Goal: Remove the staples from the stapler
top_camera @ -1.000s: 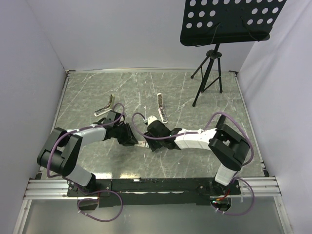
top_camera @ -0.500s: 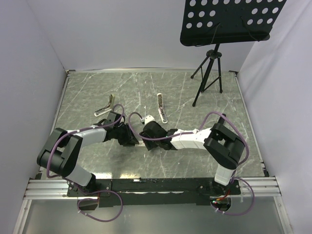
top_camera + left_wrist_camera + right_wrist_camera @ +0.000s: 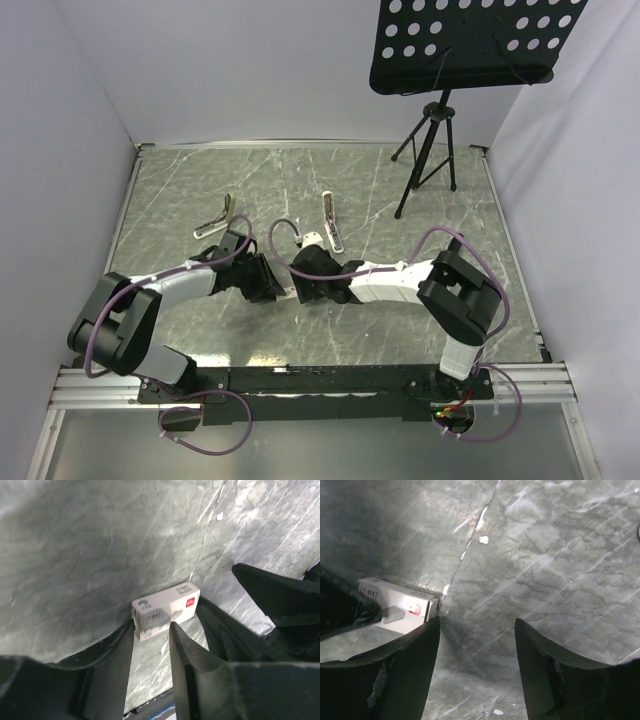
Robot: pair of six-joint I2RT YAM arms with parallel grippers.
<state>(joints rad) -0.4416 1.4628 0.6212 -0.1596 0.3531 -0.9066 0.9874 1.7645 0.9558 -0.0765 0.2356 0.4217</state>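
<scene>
Left wrist view: left gripper (image 3: 151, 626) brackets the staple box (image 3: 167, 607) (red label, print unreadable), grip uncertain; right gripper (image 3: 477, 621) gapes.

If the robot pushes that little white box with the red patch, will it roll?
Probably not: the box lies flat with square edges, so it should slide. It looks like thin card, so likely light and easy to dent. The table looks smooth, so it may skid.

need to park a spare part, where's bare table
Bare table along the far edge behind the bent-open stapler and the other stapler, and on the right between the tripod and the right arm. Crowded mid-table: left gripper, right gripper and the small box meet there.
</scene>
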